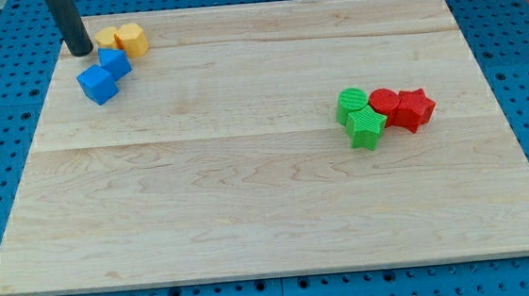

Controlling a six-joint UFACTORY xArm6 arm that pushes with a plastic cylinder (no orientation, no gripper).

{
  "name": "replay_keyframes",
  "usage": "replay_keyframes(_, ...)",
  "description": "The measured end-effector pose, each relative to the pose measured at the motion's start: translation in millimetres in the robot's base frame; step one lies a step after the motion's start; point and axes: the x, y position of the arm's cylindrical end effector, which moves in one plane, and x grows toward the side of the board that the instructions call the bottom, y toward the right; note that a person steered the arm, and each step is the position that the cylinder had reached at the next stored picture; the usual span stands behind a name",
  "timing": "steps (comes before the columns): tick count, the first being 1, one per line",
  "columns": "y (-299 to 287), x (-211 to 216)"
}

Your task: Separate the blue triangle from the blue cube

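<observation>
Two blue blocks touch each other near the board's top left corner. The lower one looks like the blue cube (98, 84). The upper one seems to be the blue triangle (114, 62), though its shape is hard to make out. My tip (79, 51) stands just up and left of the upper blue block, close to it. I cannot tell whether they touch. The dark rod rises out of the view's top.
Two yellow blocks (120, 38) sit side by side right of my tip, just above the blue pair. At the view's right, two green blocks (358, 116) and two red blocks (403, 109) form a tight cluster. The wooden board (249, 196) lies on a blue perforated table.
</observation>
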Motion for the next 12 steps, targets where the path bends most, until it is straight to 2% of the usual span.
replay_keyframes(1,21,-11)
replay_keyframes(3,168,-2)
replay_keyframes(4,152,21)
replay_keyframes(5,151,88)
replay_keyframes(6,101,108)
replay_keyframes(7,56,108)
replay_keyframes(9,42,104)
replay_keyframes(11,40,59)
replay_keyframes(12,40,56)
